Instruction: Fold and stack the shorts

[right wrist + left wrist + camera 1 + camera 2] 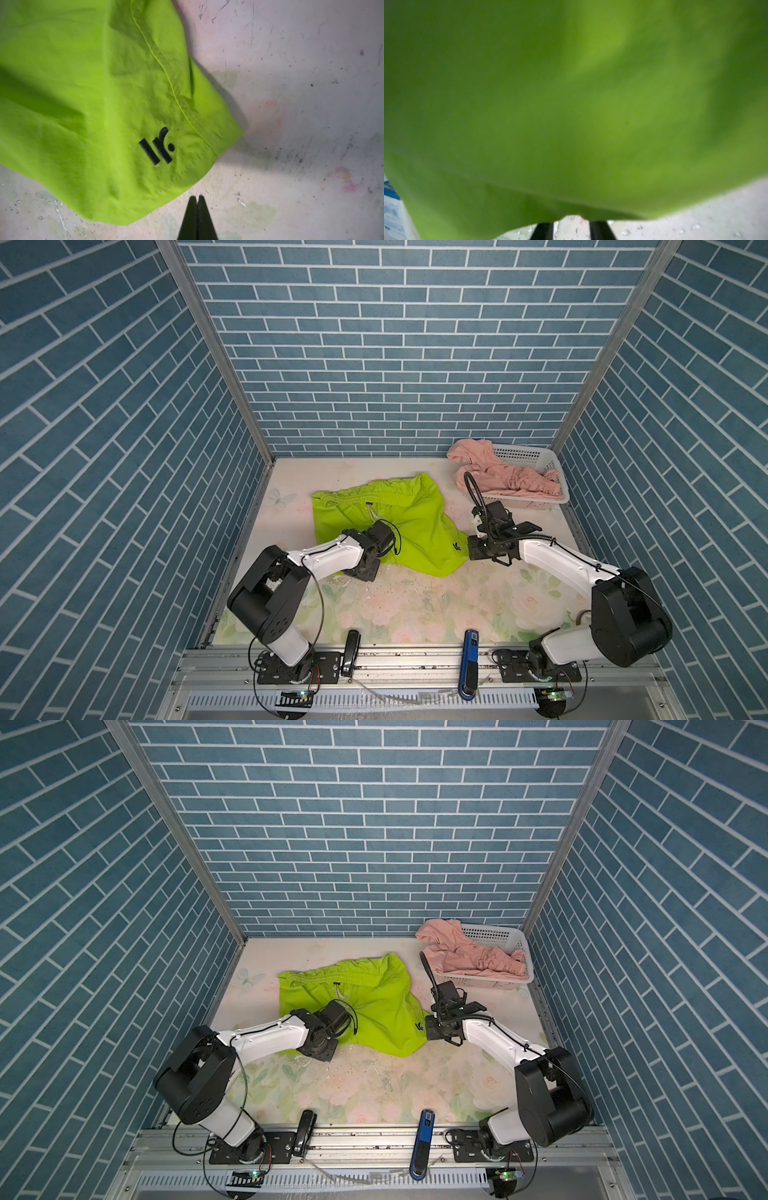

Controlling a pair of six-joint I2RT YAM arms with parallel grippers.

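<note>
Your right claw sat low over the tabletop in both top views, just beside the right-hand hem of the lime-green shorts. Those shorts lay spread across the middle of the tabletop, with the gathered waistband toward the back wall and the white drawstring trailing onto the front. Your left claw was down at the near left edge of the same shorts, its tips out of sight. The salmon-pink shorts lay crumpled in the back right corner, partly inside the white basket and partly spilling over its left rim.

In the left wrist view, blurred green cloth filled nearly everything. Two dark fingers showed with a gap between them where they were visible, but the cloth hid their tips. The left claw was not yet clamped on the cloth.

In the right wrist view, your right claw had its fingers pressed together with nothing between them. Its tip hovered over the bare, scuffed tabletop, just clear of the hem corner of the lime-green shorts, near the black logo.
</note>
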